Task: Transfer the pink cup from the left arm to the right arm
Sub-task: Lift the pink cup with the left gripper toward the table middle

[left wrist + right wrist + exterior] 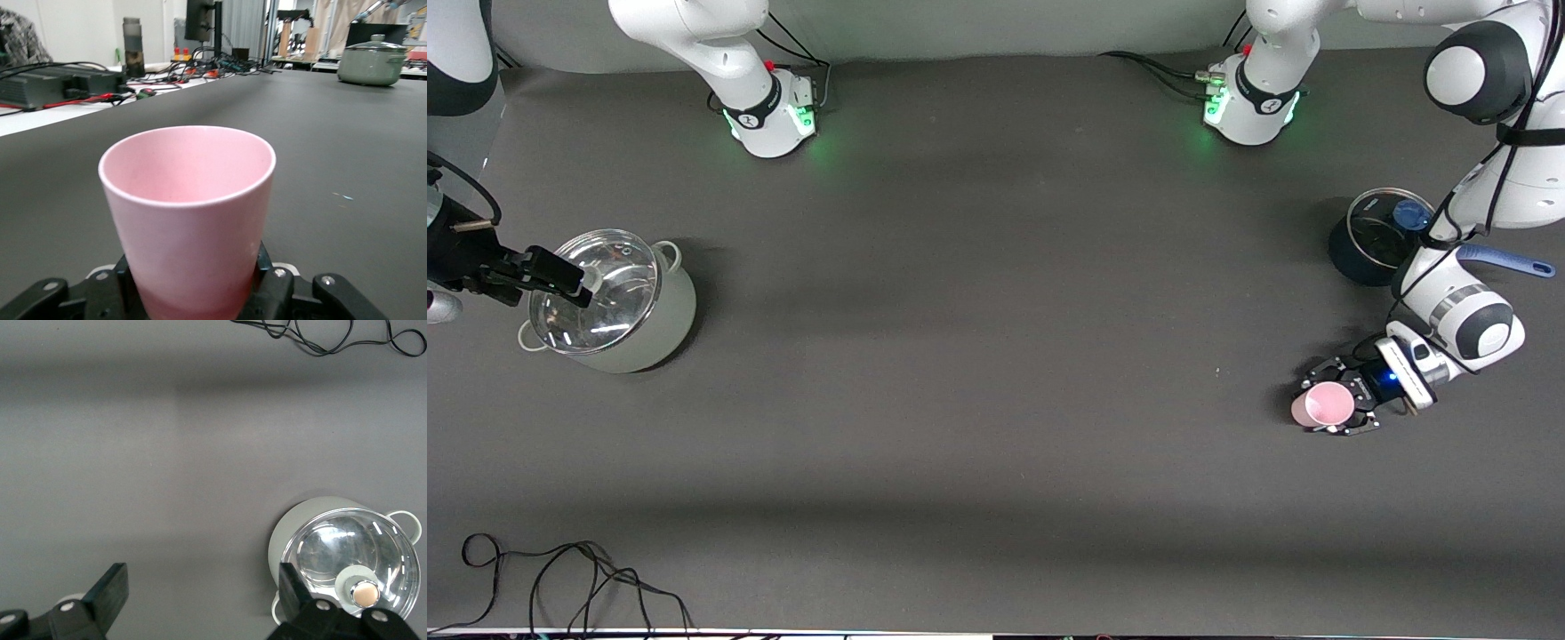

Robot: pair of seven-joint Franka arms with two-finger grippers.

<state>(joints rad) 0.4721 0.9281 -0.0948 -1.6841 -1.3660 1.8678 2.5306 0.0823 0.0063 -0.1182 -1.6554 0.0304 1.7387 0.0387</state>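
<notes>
The right gripper (574,286) hangs wide open and empty over the lidded grey pot (636,333). Well apart from that pot, toward the left arm's end of the table, the left gripper (1343,407) is clamped on the upright pink cup (1323,404), so the handover spans the whole table.

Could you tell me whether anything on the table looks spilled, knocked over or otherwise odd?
Nothing stands out. The pink cup sits in the shut left claw, empty inside. Both lidded pots stand upright. The open right claw is over the pale pot.
</notes>
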